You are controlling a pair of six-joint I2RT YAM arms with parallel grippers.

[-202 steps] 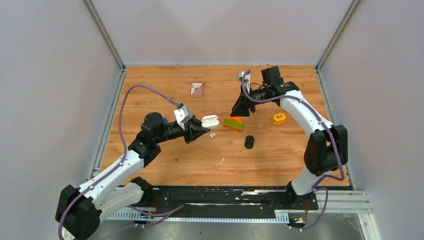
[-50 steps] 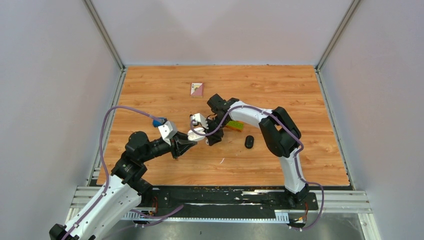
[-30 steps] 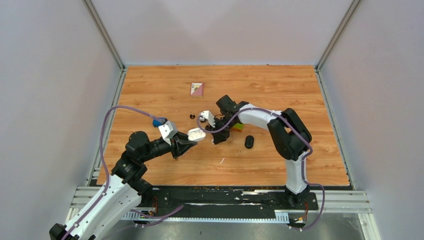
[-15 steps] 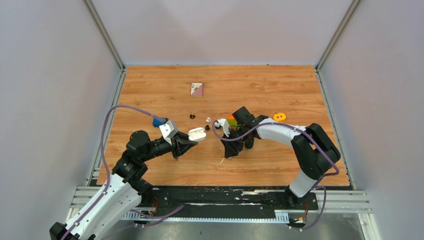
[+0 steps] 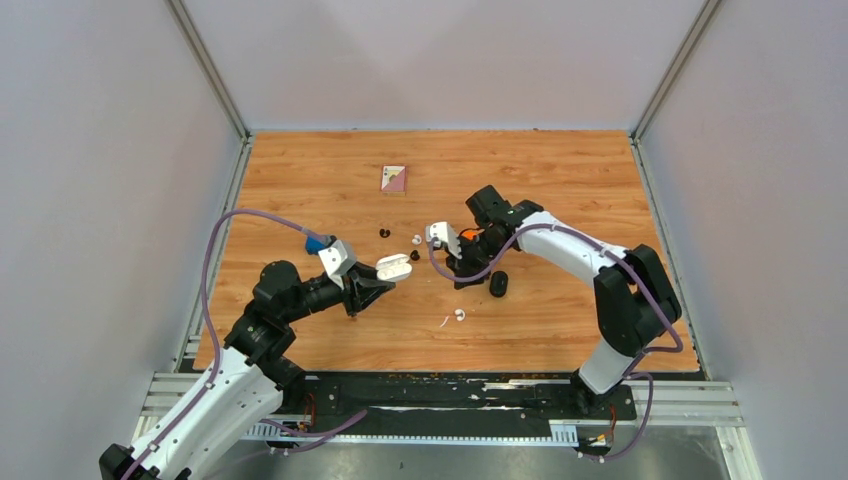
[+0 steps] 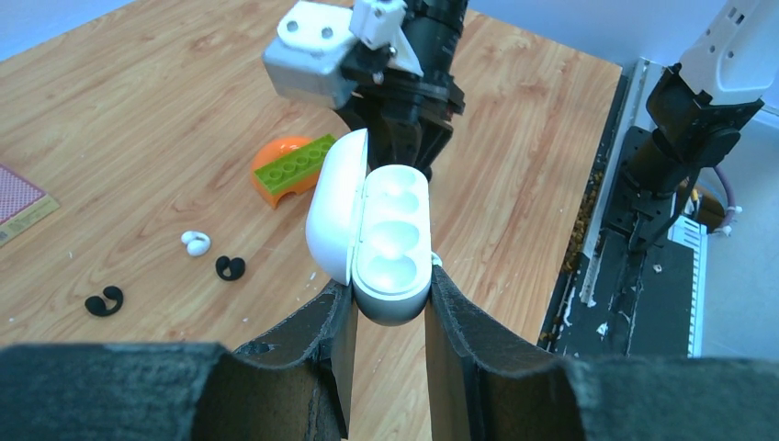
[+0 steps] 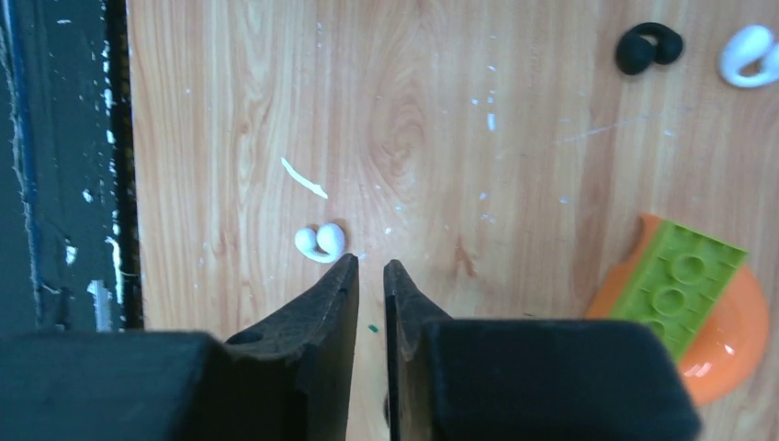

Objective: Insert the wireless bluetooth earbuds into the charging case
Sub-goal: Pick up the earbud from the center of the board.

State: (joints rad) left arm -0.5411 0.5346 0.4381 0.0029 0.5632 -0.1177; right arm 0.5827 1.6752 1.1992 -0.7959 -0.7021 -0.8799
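Now left gripper (image 6: 386, 292) clamps the open white charging case (image 6: 393, 230), sockets look empty. Right gripper (image 7: 371, 268) is nearly closed on nothing, just beside a loose white earbud (image 7: 320, 243) on the table (image 7: 459, 138). Best approach: open wider, centre over the bud, pinch gently since it will likely squirt out.

The left gripper (image 5: 382, 278) holds an open white case (image 5: 394, 267). One white bud (image 5: 459, 315) lies on the table (image 5: 300, 200) near the black case (image 5: 498, 284), apart from the right gripper (image 5: 461, 276)
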